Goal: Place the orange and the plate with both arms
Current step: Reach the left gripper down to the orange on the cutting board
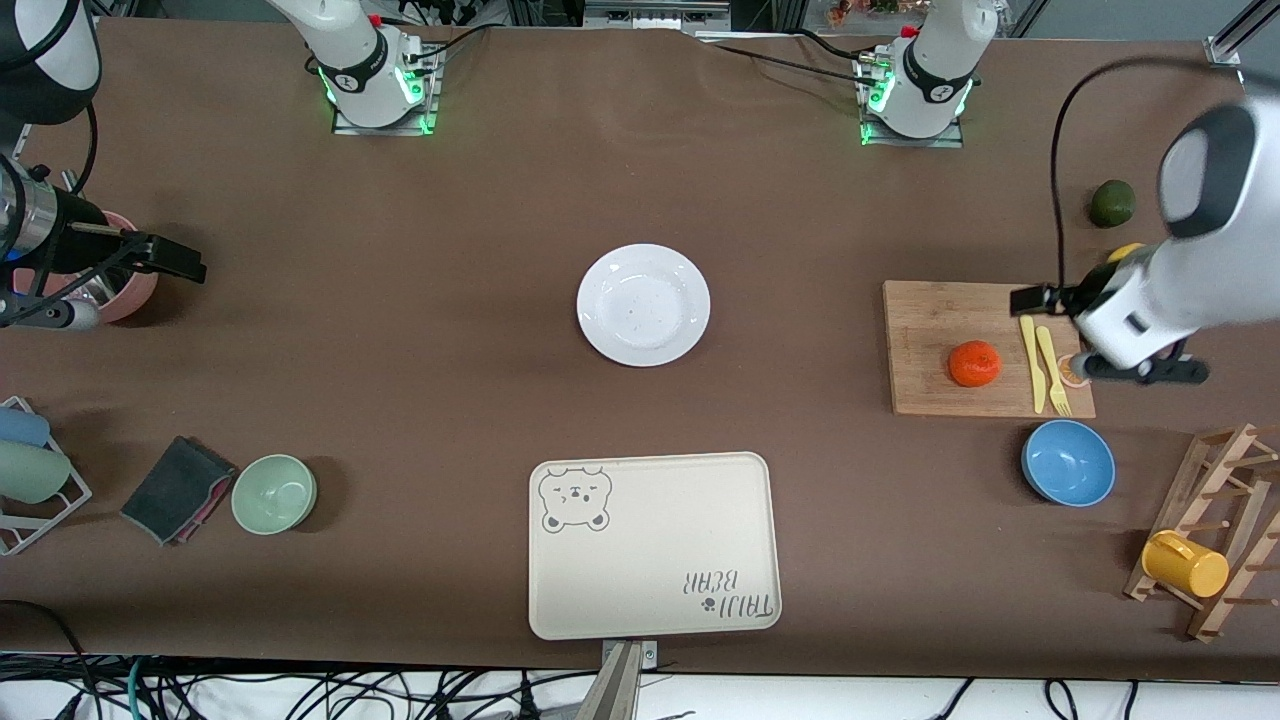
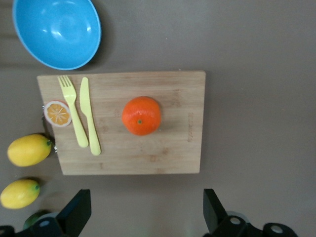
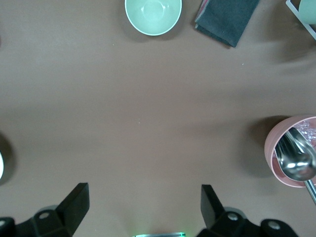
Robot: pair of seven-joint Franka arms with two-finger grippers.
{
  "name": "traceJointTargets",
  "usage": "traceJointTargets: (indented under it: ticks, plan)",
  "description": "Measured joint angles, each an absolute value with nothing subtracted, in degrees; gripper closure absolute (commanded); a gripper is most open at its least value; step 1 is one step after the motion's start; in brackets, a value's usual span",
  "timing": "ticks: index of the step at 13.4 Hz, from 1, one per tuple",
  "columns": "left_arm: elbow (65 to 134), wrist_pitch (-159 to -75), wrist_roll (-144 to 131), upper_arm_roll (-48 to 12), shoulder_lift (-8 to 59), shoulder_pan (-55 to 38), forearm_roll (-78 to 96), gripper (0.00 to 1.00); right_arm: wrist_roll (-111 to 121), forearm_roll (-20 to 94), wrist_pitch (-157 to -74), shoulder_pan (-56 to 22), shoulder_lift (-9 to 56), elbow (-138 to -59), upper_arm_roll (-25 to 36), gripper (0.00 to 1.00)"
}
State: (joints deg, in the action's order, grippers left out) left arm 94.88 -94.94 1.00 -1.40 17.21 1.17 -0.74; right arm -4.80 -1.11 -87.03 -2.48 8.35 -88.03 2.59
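Note:
The orange sits on a wooden cutting board toward the left arm's end of the table; it also shows in the left wrist view. The white plate lies empty at the table's middle. My left gripper hangs open and empty over the board's edge farther from the front camera; in its wrist view the fingers stand wide apart over bare table. My right gripper is open and empty, high over the table at the right arm's end, as its wrist view shows.
A yellow fork and knife and an orange slice lie on the board. Two lemons, a blue bowl and a mug rack are nearby. The bear tray, green bowl, cloth and pink bowl with spoon also stand on the table.

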Motion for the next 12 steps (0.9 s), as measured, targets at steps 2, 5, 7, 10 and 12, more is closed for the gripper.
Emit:
traceJointTargets:
  ticks: [2, 5, 7, 10, 12]
  plan:
    - [95.0, -98.9, 1.0, -1.3, 21.6, 1.7, -0.7, 0.00, -4.8, -1.1, -87.0, -2.5, 8.4, -88.0, 2.6, 0.00]
    - [98.2, -107.6, 2.0, -1.3, 24.8, 3.1, -0.7, 0.00, -4.8, -1.1, -87.0, -2.5, 8.4, -88.0, 2.6, 0.00]
    - [103.1, -114.5, 2.9, -1.3, 25.2, 3.6, -0.7, 0.00, -4.8, -1.1, -87.0, -2.5, 8.4, -88.0, 2.6, 0.00]
    - [109.6, -123.7, 3.4, -1.3, 25.2, 3.9, -0.7, 0.00, -4.8, -1.1, -87.0, -2.5, 8.4, -88.0, 2.6, 0.00]
    - [112.9, -128.9, 3.5, -1.5, 25.1, 3.9, -0.7, 0.00, -4.8, -1.1, -87.0, -2.5, 8.4, -88.0, 2.6, 0.00]
